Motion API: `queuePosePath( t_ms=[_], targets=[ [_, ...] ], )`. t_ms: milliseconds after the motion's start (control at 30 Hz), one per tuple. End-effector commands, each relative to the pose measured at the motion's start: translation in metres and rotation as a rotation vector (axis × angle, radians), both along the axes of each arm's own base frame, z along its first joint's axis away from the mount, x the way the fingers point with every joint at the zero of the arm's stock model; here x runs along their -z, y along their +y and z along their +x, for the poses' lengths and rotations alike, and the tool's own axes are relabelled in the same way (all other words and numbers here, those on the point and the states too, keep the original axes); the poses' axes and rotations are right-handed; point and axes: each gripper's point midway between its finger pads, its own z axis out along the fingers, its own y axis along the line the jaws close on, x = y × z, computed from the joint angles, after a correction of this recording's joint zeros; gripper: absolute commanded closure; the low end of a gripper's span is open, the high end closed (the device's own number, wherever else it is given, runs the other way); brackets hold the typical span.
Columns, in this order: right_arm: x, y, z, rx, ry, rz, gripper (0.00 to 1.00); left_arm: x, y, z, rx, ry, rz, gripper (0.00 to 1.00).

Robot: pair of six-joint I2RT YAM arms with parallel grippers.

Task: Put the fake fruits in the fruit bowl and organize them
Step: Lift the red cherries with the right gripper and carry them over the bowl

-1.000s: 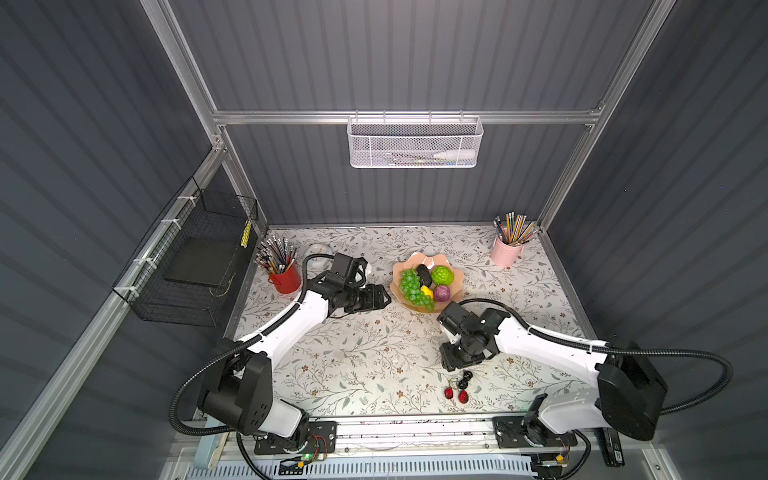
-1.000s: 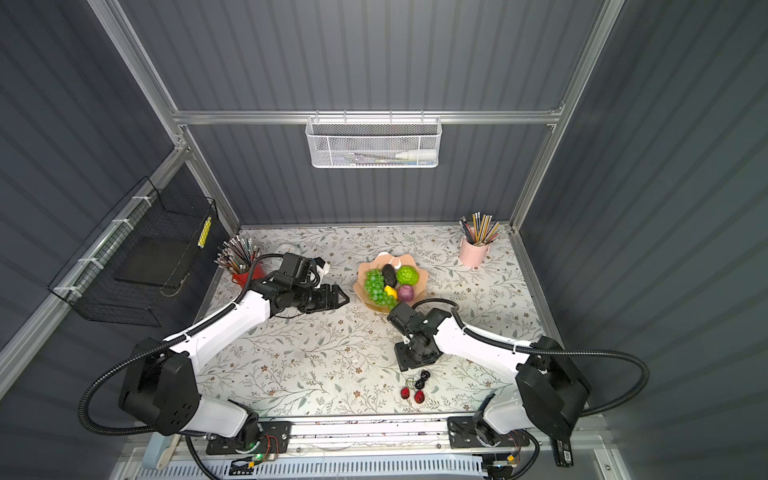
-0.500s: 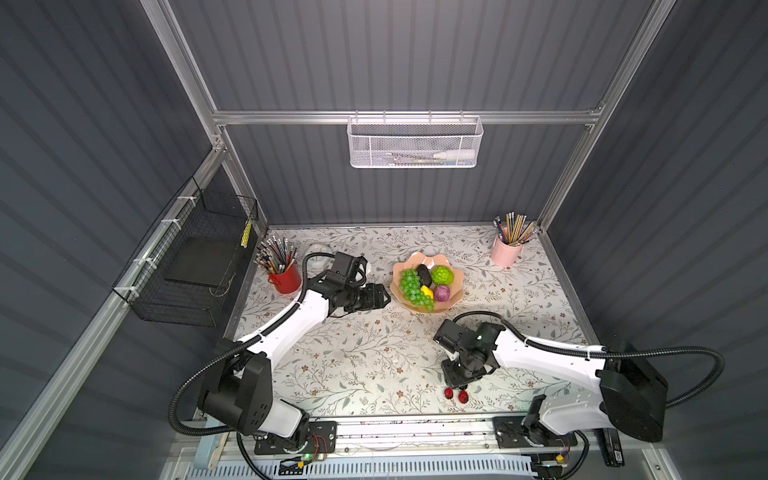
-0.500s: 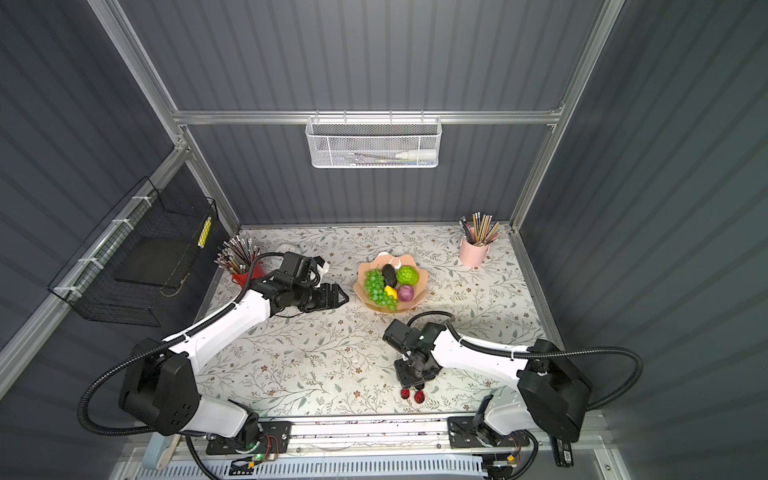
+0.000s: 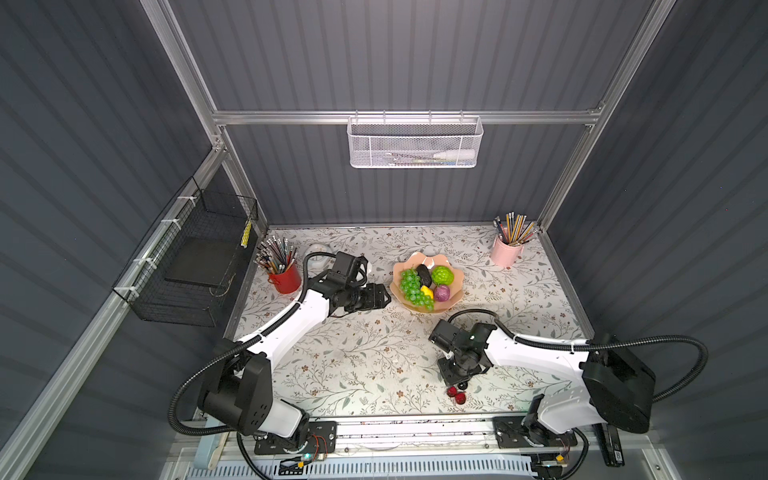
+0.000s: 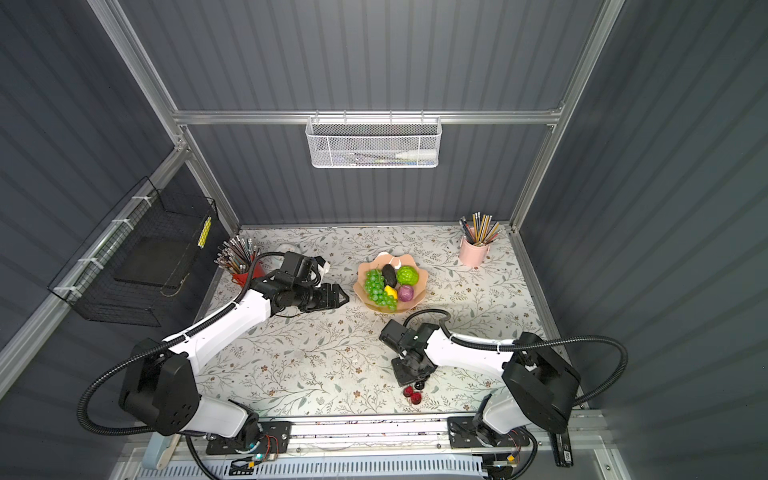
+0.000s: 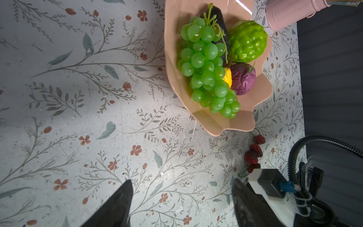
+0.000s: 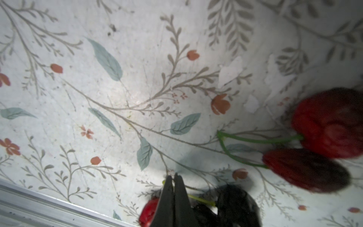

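The salmon-pink fruit bowl [image 5: 428, 308] stands at mid-table and holds the green grapes [image 5: 411, 286], black avocado [image 5: 424, 272], bumpy lime-green ball [image 5: 442, 275], purple fruit [image 5: 441, 293] and yellow lemon [image 5: 427, 291]. My left gripper [image 5: 386, 297] hovers open just left of the bowl [image 7: 222, 129], with nothing between its fingers. Near the front edge, my right gripper [image 8: 173, 176] is shut on the green stem of a red cherry pair [image 8: 149, 212]. A second pair of red cherries [image 8: 326, 121] lies beside it on the mat; in a top view the gripped cherries [image 5: 456, 395] peek out under the gripper.
A red pencil cup [image 5: 284, 276] stands at the back left and a pink pencil cup [image 5: 506, 251] at the back right. A white mesh basket [image 5: 413, 143] hangs on the back wall, a black wire basket [image 5: 195, 257] on the left wall. The table's metal front rail [image 8: 59, 208] runs close to the cherries.
My right gripper has moved from near the bowl toward the front edge, come down over the cherries and shut on a stem. The left arm has not moved.
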Motion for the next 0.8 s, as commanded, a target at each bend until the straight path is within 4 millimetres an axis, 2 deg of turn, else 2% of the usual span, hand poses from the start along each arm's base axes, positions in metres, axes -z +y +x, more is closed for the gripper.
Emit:
queuePosePath(
  t_ms=[0,200,400,500,633,767],
  targets=[
    [-0.006,-0.008,0.003,0.004,-0.038,-0.019,1.00,-0.003,-0.003,0.003,-0.001,0.008,0.007,0.21],
    [-0.029,-0.005,0.011,0.014,-0.087,0.012,1.00,-0.002,-0.004,0.003,0.002,0.011,0.014,0.21],
    [-0.073,0.006,0.037,0.050,-0.153,0.103,1.00,-0.003,0.002,-0.001,-0.010,0.000,0.027,0.21],
    [-0.106,0.010,0.063,0.071,-0.217,0.173,1.00,-0.004,0.008,-0.004,-0.029,-0.012,0.039,0.21],
    [-0.144,0.009,0.116,0.111,-0.343,0.236,1.00,-0.002,0.015,-0.005,-0.060,-0.013,0.055,0.21],
    [-0.157,0.013,0.166,0.147,-0.413,0.282,1.00,0.000,0.017,-0.006,-0.088,-0.008,0.047,0.21]
  ],
)
